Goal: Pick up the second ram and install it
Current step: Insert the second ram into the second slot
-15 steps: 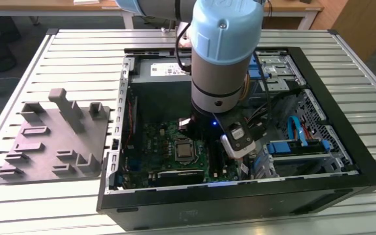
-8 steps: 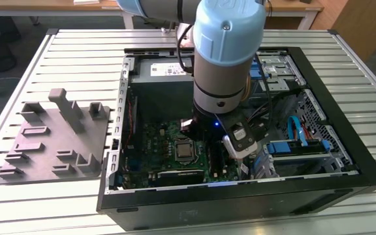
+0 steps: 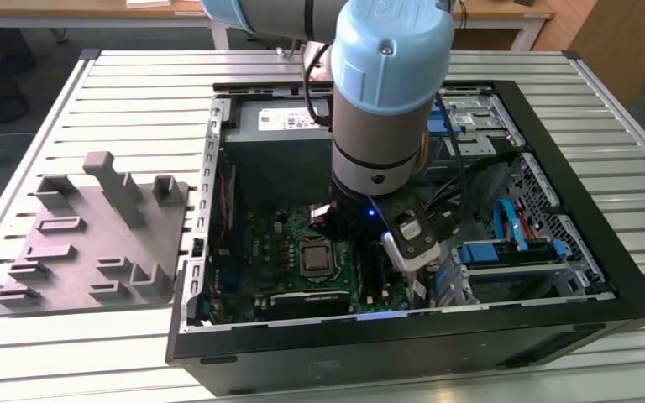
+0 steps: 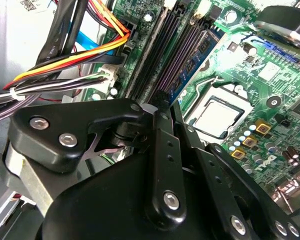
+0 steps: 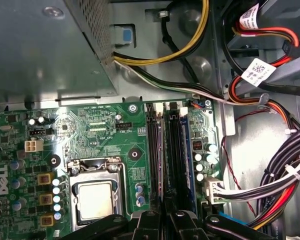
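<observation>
The open computer case (image 3: 412, 210) lies on the slatted table (image 3: 132, 92), grey tray (image 3: 87, 243) at its nine o'clock. Inside, the gripper (image 4: 162, 102) sits over the motherboard (image 5: 90, 135), fingers pressed together pinching the second ram (image 4: 163, 96) above the memory slots (image 5: 165, 150).

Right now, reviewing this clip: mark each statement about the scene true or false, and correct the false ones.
1. The gripper is down inside the open computer case. True.
2. The grey plastic tray sits inside the case. False: it lies on the slatted table, on the exterior view's left of the case.
3. The gripper is over the memory slots beside the processor socket. True.
4. The processor socket is covered by a cooler fan. False: its metal lid is exposed.
5. Bundled cables run along the board's edge. True.
</observation>
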`<action>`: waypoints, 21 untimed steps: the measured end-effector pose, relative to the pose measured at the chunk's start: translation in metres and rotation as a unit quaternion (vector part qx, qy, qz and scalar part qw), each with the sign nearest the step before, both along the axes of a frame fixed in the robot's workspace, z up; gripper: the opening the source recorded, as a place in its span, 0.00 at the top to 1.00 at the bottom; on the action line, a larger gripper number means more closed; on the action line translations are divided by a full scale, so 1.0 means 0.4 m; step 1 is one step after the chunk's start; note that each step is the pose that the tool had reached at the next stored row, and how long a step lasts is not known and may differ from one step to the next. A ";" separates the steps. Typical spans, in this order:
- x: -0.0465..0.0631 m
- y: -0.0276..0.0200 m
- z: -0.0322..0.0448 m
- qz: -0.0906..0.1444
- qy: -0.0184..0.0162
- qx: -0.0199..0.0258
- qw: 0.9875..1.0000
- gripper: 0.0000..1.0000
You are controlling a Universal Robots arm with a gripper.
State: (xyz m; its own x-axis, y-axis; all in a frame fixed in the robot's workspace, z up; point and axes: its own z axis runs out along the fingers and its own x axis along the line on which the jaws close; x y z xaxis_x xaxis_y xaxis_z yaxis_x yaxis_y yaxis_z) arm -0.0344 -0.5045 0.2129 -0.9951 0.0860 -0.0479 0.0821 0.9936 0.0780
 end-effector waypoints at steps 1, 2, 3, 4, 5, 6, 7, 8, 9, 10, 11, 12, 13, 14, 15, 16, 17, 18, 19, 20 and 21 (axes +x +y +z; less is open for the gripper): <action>0.000 0.000 0.000 0.000 0.000 0.000 1.000 0.86; 0.000 0.000 0.001 0.001 0.000 0.000 1.000 0.86; 0.000 0.000 0.001 0.001 0.000 0.000 1.000 0.86; 0.000 0.000 0.002 0.001 0.000 0.000 1.000 0.86; 0.000 0.000 0.004 0.002 0.000 0.000 1.000 0.86; 0.000 0.000 0.005 0.002 0.000 0.000 1.000 0.86; 0.000 0.000 0.007 0.002 0.000 0.000 1.000 0.86; 0.000 0.000 0.009 0.002 0.000 0.000 1.000 0.86; 0.000 0.000 0.010 0.002 0.000 0.000 1.000 0.86; 0.000 0.000 0.010 0.003 0.000 0.000 1.000 0.86; 0.001 0.000 0.010 0.003 0.000 0.000 1.000 0.86; 0.003 0.000 0.010 0.006 0.000 0.000 1.000 0.86; 0.004 0.000 0.010 0.009 0.001 0.000 1.000 0.86; 0.005 0.000 0.010 0.012 0.001 0.000 1.000 0.86; 0.008 0.000 0.010 0.016 0.001 0.000 1.000 0.86; 0.010 0.000 0.010 0.017 0.001 0.000 1.000 0.86; 0.011 0.000 0.010 0.018 0.001 0.000 1.000 0.86; 0.012 0.000 0.010 0.020 0.001 0.000 1.000 0.86; 0.013 0.000 0.009 0.021 0.001 0.000 1.000 0.86; 0.015 0.000 0.009 0.022 0.002 0.000 1.000 0.86; 0.017 0.000 0.009 0.024 0.002 0.000 1.000 0.86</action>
